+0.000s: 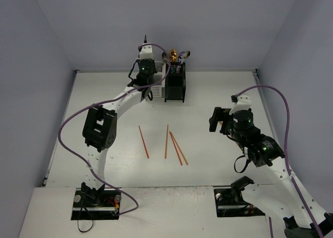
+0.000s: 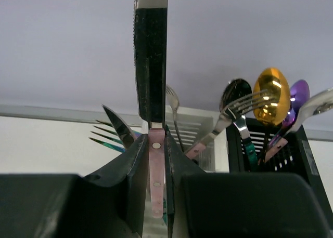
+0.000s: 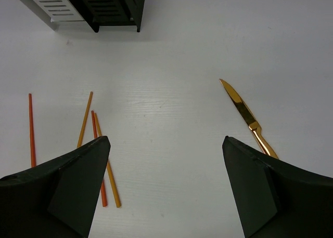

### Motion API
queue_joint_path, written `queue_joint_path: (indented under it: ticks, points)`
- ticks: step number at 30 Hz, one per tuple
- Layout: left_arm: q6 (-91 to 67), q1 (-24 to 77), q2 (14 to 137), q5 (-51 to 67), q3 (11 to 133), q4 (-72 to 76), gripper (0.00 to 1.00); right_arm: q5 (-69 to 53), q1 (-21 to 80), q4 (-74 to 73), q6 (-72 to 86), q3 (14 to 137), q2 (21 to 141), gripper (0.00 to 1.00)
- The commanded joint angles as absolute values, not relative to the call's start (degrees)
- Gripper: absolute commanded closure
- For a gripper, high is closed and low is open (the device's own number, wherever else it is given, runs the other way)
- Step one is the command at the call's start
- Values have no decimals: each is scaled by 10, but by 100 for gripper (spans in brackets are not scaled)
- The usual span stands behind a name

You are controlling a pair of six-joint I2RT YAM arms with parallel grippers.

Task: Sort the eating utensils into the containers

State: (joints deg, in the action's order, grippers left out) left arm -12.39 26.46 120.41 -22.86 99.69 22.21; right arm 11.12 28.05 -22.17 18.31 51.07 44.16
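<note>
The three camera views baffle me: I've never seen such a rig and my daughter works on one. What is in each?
Two robot arms are bolted to a table. One picture looks down from above; the other two come from a camera on each wrist. The left gripper is shut on a pink-handled knife, upright at the white caddy, which adjoins the black caddy; cutlery already stands in them. The right gripper hangs open above the table. Four chopsticks and a gold knife lie loose there.

Orange-red chopsticks (image 1: pixel 166 142), a gold knife (image 3: pixel 240 106), a pink-handled knife (image 2: pixel 156 168), a gold spoon (image 2: pixel 271 95) and a purple spoon (image 2: pixel 299 94) showed against the white desk (image 1: pixel 218 92), the slotted black caddy (image 3: pixel 112 4) and white caddy (image 3: pixel 52 1).
</note>
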Motion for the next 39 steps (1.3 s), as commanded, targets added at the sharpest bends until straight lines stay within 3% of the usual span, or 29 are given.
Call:
queue_joint_path:
  ticks: [1,4,8,13,18,21,28,33,39]
  points:
    - [-157,270,1187,-201,988,312,100,139,276,-205,194,526,455,12]
    - [-171,271,1185,-202,971,313,100,137,276,-208,193,527,457,12]
    - [-174,274,1179,-208,958,313,89,137,276,-212,193,525,455,12]
    - [-178,278,1163,-212,943,311,70,134,276,-215,196,527,462,12]
    - [-177,283,1125,-218,924,304,40,122,274,-224,191,546,497,12]
    - [-182,284,1081,-224,889,283,30,104,269,-239,191,563,539,10]
    - [-212,288,916,-216,790,142,21,82,223,-257,190,569,612,0]
    - [-216,286,822,-169,753,-42,20,20,111,-257,185,553,674,0]
    - [-209,282,737,-68,673,-139,20,-10,35,-256,180,538,741,0]
